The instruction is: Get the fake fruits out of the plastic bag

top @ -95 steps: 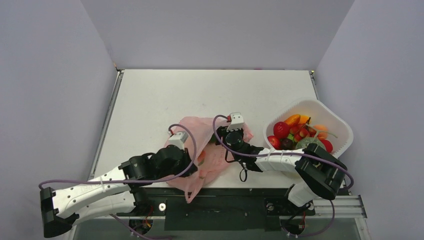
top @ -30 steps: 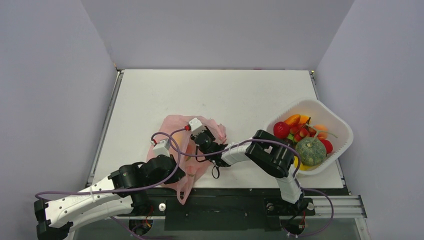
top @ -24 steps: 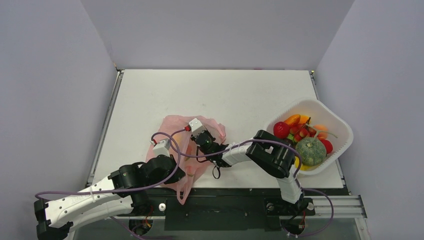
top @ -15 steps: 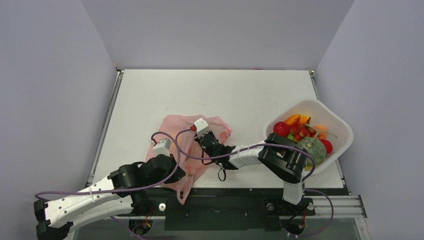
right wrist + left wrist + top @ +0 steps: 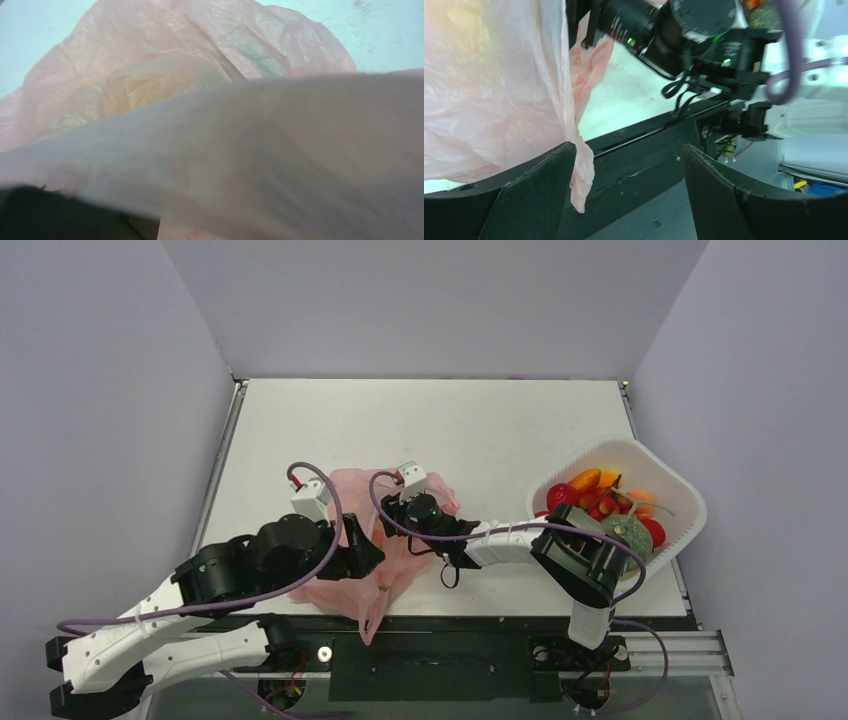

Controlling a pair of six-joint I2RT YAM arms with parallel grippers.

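The pink plastic bag [image 5: 352, 498] lies crumpled near the table's front edge. My left gripper [image 5: 368, 552] is at its near left side, open. In the left wrist view the fingers [image 5: 524, 195] stand wide apart, and only a hanging strip of the bag [image 5: 576, 180] brushes the left one. My right gripper [image 5: 392, 518] reaches into the bag from the right. Pink plastic [image 5: 250, 150] covers its fingers in the right wrist view, where a yellow-orange fruit [image 5: 135, 90] shows dimly through the film. Several fake fruits [image 5: 600, 505] lie in the basket.
A white basket [image 5: 680, 490] stands at the right edge of the table, holding a green melon [image 5: 625, 532] among the fruits. Purple cables loop over the bag. The black front rail [image 5: 649, 150] runs just below the bag's hanging end.
My left gripper has opened and let go of the bag, and that arm has swung up. My right wrist has shifted left over the bag.
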